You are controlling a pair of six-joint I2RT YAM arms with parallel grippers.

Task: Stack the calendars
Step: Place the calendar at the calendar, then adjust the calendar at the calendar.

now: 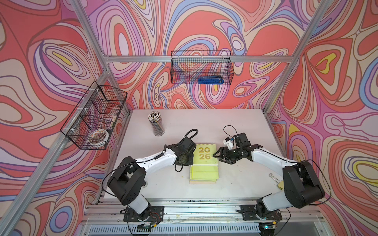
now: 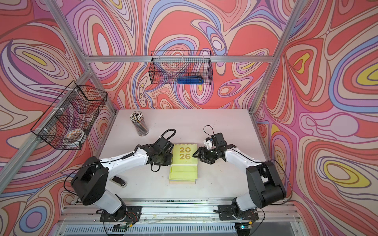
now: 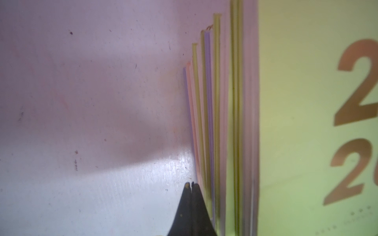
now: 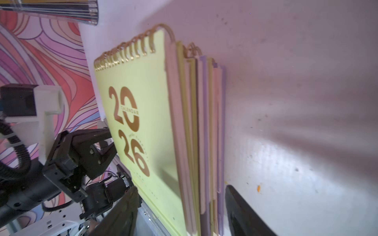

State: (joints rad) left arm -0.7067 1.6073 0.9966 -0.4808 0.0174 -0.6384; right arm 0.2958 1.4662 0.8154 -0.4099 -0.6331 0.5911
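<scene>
Calendars [image 1: 204, 169] lie piled on the table [image 1: 235, 126], lower ones jutting toward the near edge, the yellow-green top calendar [image 1: 205, 154] set farther back; I judge it could skid more askew if the right gripper [image 4: 181, 188], jaws apart astride the pile's edge, catches the cover while pulling away. Only the left wrist view shows the left gripper [image 3: 191, 185] pinched together just beside the fanned edges; in both top views its tips are hidden.

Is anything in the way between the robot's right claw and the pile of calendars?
No, nothing visible is in the way. The right gripper is right at the calendars, with its open jaws on either side of the pile's edge.
</scene>
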